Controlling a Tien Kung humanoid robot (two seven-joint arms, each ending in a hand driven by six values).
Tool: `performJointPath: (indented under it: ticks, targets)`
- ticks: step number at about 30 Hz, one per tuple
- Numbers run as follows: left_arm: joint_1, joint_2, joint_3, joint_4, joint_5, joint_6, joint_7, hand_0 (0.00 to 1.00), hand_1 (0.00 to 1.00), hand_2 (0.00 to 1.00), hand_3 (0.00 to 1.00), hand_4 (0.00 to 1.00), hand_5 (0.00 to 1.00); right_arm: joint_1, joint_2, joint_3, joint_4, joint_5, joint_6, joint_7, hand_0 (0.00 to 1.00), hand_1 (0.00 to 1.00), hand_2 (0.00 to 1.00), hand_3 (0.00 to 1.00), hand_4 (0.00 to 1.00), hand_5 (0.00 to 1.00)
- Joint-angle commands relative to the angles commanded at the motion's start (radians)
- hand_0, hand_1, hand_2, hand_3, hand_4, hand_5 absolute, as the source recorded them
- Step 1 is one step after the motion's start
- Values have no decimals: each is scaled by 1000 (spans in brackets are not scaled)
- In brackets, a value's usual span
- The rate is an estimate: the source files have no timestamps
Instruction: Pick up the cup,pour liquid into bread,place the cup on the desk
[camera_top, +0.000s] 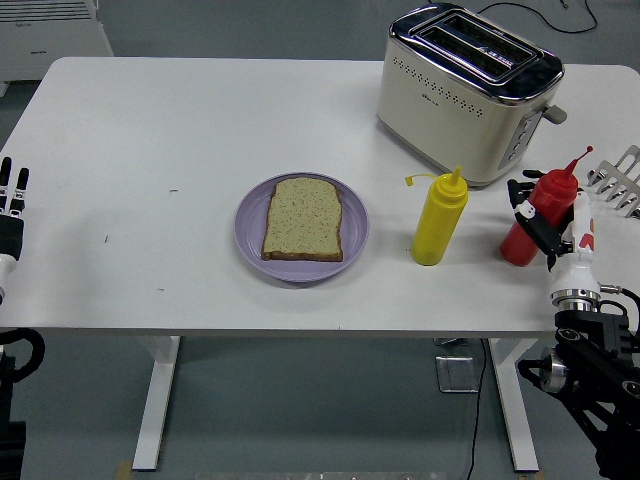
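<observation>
No cup shows; two squeeze bottles stand at the right. A slice of bread (303, 219) lies on a purple plate (248, 228) at the table's middle. A yellow bottle (438, 222) stands upright right of the plate. A red bottle (520, 240) with a thin nozzle stands near the right edge and leans to the right. My right hand (543, 222) is at the red bottle, its black fingers (524, 197) curled across the bottle's body. My left hand (10, 205) hangs above the table's left edge, fingers straight, holding nothing.
A cream and chrome toaster (465, 90) stands at the back right, just behind both bottles. A white rack (620, 178) juts in at the right edge beside the red bottle.
</observation>
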Motion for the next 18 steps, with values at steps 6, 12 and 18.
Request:
performJointPath:
  ticks: [6, 12, 18]
  targets:
    - [-3, 0, -1, 1, -1, -1, 0, 793, 761, 757, 691, 566, 998, -15, -6, 16, 26, -61, -8, -14, 649, 652, 729, 862, 864, 412]
    - [-5, 0, -5, 0, -1, -1, 0, 793, 761, 757, 691, 566, 998, -22, -8, 33, 34, -81, 2, -30, 771, 738, 863, 989, 870, 406]
    - [-7, 0, -5, 0, 0, -1, 0, 793, 761, 757, 691, 567, 998, -42, -7, 69, 71, -134, 3, -46, 864, 813, 960, 998, 873, 392]
